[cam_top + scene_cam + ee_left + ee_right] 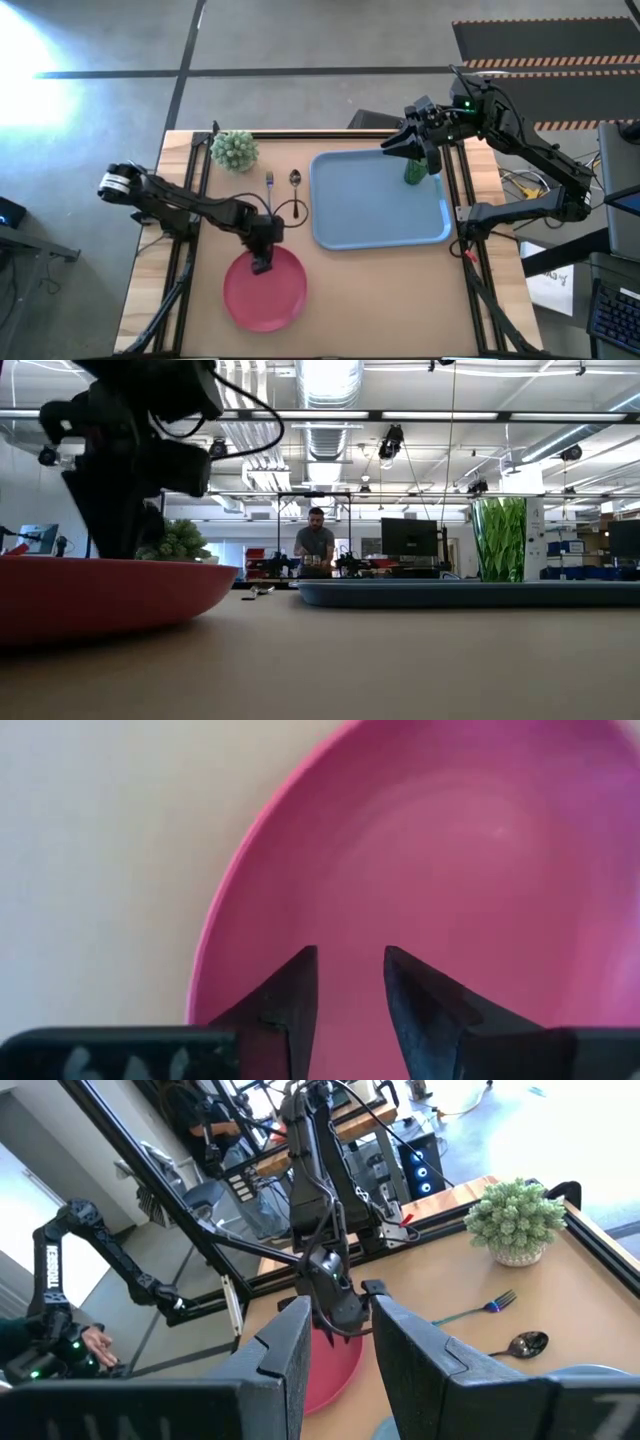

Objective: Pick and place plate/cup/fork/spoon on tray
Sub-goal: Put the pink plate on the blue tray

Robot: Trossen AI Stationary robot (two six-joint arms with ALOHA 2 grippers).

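The pink plate (pixel 265 290) lies on the table near the front edge. My left gripper (pixel 262 262) is low over the plate's far part, open by a narrow gap; both fingers stand over the plate's inside (pixel 480 870). The green cup (pixel 415 171) stands upright on the light blue tray (pixel 380 205) at its far right corner. My right gripper (pixel 390 148) is raised beside and above the cup, open and empty, pointing toward the table's left. The fork (pixel 270 182) and the spoon (pixel 295 178) lie on the table left of the tray. My left gripper comes down from above at the plate's inside near its far rim (pixel 250 890). Nothing is between the fingers. I cannot tell whether the fingertips (pixel 300 980) touch the plate.
A fuzzy green ball-shaped plant in a pot (pixel 234 150) stands at the far left of the table. A thin black cable (pixel 292 210) loops on the table between the cutlery and the plate. A person (pixel 315 540) stands far off in the room behind.
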